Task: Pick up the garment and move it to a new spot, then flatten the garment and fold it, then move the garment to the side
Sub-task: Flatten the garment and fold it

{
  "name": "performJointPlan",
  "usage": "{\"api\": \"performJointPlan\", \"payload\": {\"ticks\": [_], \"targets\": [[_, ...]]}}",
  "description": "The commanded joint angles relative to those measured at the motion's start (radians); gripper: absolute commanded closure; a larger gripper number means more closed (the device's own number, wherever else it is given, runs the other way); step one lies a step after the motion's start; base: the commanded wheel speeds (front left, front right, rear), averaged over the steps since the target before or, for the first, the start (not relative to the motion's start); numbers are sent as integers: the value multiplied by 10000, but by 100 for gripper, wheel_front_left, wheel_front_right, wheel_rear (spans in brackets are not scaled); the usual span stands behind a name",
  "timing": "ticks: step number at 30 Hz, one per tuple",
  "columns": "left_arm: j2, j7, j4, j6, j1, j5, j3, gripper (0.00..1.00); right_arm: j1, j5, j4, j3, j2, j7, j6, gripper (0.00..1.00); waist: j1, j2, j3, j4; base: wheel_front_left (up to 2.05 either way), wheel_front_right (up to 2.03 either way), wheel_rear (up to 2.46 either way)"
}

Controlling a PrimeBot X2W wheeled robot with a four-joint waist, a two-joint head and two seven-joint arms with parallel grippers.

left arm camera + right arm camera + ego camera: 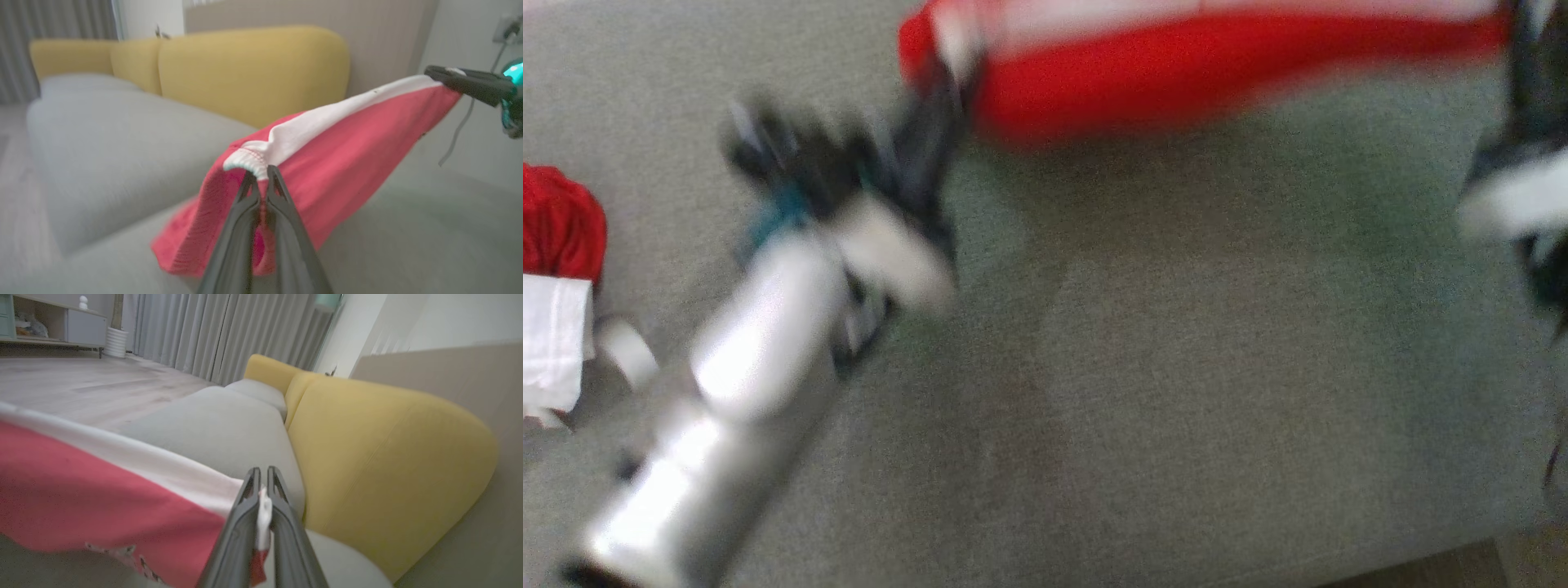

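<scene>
The garment point(1201, 77) is red with a white band along its top edge. It hangs stretched in the air above the grey sofa seat point(1176, 367), held at both ends. My left gripper point(947, 77) is shut on the garment's left corner; in the left wrist view my left gripper point(261, 173) pinches the white hem of the garment point(327, 159). My right gripper point(1515, 33) grips the right end; in the right wrist view my right gripper point(261, 475) is shut on the white edge of the garment point(102, 490). The right gripper point(443, 75) also shows in the left wrist view.
A second red and white cloth point(556, 269) lies on the seat at the far left. Yellow back cushions point(253, 69) rise behind the grey seat. The seat's front edge and a strip of floor point(1462, 567) show at the lower right.
</scene>
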Motion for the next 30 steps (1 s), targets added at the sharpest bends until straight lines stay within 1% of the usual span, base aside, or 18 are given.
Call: {"api": "performJointPlan", "payload": {"ticks": [1,5,8,10,13,14,15,16,18,19,20,21,22,23,24,27,30], "targets": [[390,-37,-356,-45,951,266,97,100,1102,230,-533,-312,36,85,-9,100,0,0,-136,96,0,0,0],[371,-38,-797,-56,3300,936,-346,100,3389,423,-1247,-1156,589,110,-9,100,0,0,-388,184,0,0,0],[417,-38,-1185,47,4722,1225,-375,100,4858,396,-2026,-1636,1008,251,-9,100,0,0,-686,159,0,0,0],[490,-38,-1431,130,5512,1374,-350,100,5729,398,-2626,-1792,1160,461,-9,100,0,0,-936,128,0,0,0],[612,-39,-1877,187,6436,1478,-267,100,6870,574,-3550,-1884,1062,987,-9,100,0,0,-1263,81,0,0,0],[709,-39,-2172,196,6824,1537,-249,100,7541,738,-4157,-1992,883,1503,-9,100,0,0,-1394,111,0,0,0],[755,-39,-2272,187,6956,1547,-256,100,7842,811,-4434,-2016,777,1808,-9,100,0,0,-1438,133,0,0,0],[755,-39,-2272,187,6956,1547,-256,100,7842,811,-4434,-2016,777,1808,-9,100,0,0,-1438,133,0,0,0],[779,-39,-2397,174,7067,1541,-250,100,8272,1060,-4786,-2115,623,2305,-9,100,0,0,-1459,219,0,0,0],[739,-39,-2395,157,7069,1491,-246,100,8441,1190,-4852,-2077,552,2567,-9,81,0,0,-1439,291,0,0,0],[703,-39,-2351,133,7019,1480,-275,100,8570,1272,-4940,-1996,502,2795,-9,9,0,0,-1402,371,0,0,0],[665,-39,-2294,101,6933,1503,-342,100,8650,1394,-4969,-1945,492,2992,-9,0,0,0,-1363,456,0,0,0],[576,-29,-2222,63,6866,1443,-393,100,8698,1484,-4948,-1895,406,3137,-9,0,0,0,-1331,547,0,0,0],[468,6,-2150,26,6815,1318,-424,62,8688,1502,-4941,-1907,339,3199,-9,0,0,0,-1296,629,0,0,0],[377,43,-2104,-6,6765,1200,-453,0,8628,1523,-4922,-1963,324,3214,-9,0,0,0,-1272,694,0,0,0],[267,146,-2087,-80,6673,919,-541,0,8414,1587,-4921,-2035,342,3208,-9,0,0,0,-1245,891,0,0,0],[419,405,-2410,-153,6716,478,-633,0,8264,1495,-4888,-2048,291,3202,-9,0,0,0,-1264,1034,0,0,0]]}}
